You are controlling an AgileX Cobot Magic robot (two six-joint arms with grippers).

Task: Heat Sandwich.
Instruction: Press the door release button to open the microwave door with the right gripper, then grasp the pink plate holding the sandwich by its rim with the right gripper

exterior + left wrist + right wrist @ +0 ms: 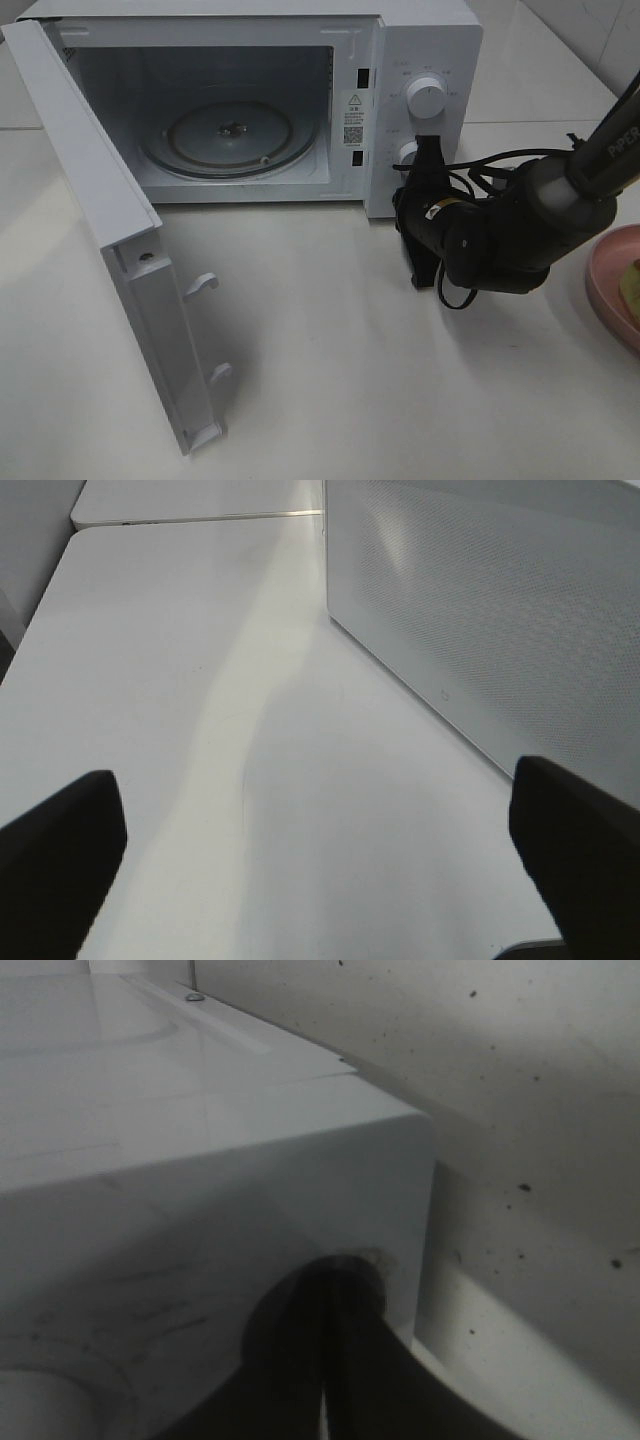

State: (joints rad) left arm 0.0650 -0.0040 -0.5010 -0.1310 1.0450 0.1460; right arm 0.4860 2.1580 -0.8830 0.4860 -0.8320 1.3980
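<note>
Your right gripper [335,1280] sat shut by the lower knob [408,150], left gripper [315,825] wide, empty; you likely needed to back straight off, then reach the sandwich [632,280].

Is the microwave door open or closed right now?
Open. The microwave door is swung wide out to the left, and you can see straight inside to the glass turntable.
</note>
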